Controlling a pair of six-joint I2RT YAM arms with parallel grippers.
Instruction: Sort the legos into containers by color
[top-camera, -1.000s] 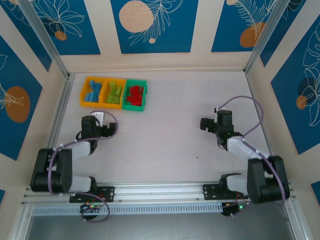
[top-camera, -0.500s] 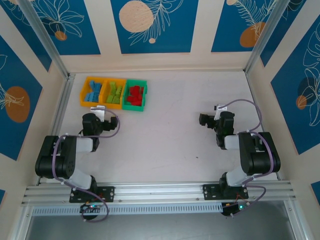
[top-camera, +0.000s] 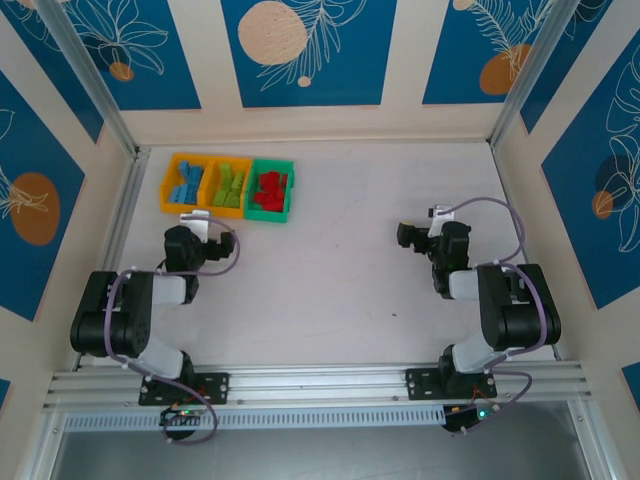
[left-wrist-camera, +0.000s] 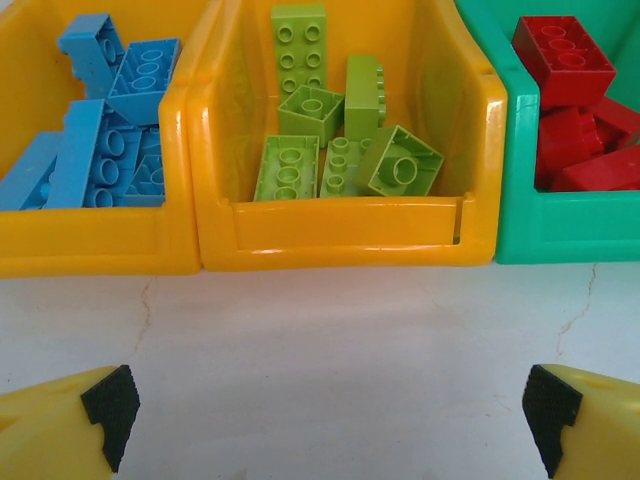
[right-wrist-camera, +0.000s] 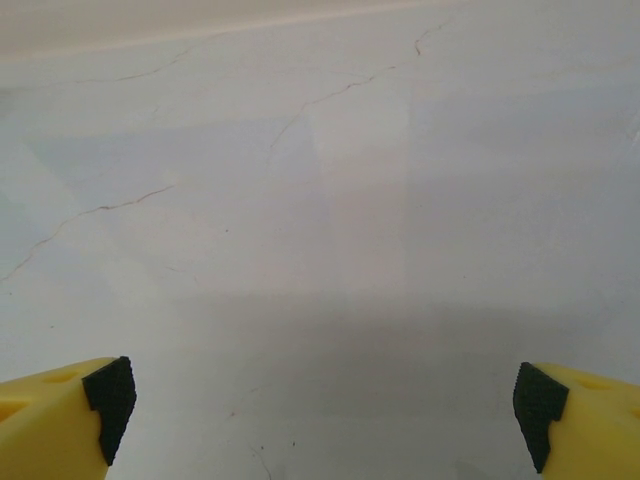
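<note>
Three joined bins stand at the table's back left. Light blue legos (left-wrist-camera: 110, 130) fill the left orange-yellow bin (top-camera: 183, 182). Lime green legos (left-wrist-camera: 330, 140) lie in the middle orange-yellow bin (left-wrist-camera: 340, 225), and red legos (left-wrist-camera: 575, 110) in the green bin (left-wrist-camera: 560, 235). My left gripper (left-wrist-camera: 325, 415) is open just in front of the bins, low over bare table, with nothing between its fingers. Over at the right my right gripper (right-wrist-camera: 325, 415) is also open above bare table, holding nothing. From above, the left gripper (top-camera: 190, 222) and the right gripper (top-camera: 410, 236) rest well out in front of their bases.
The white tabletop (top-camera: 330, 250) has fine cracks. Metal frame posts (top-camera: 95, 75) and patterned blue walls enclose it on three sides. A metal rail (top-camera: 320, 380) runs along the near edge between the arm bases.
Both arms have moved slightly farther out from their bases since a second ago; in the last half second nothing has visibly moved.
</note>
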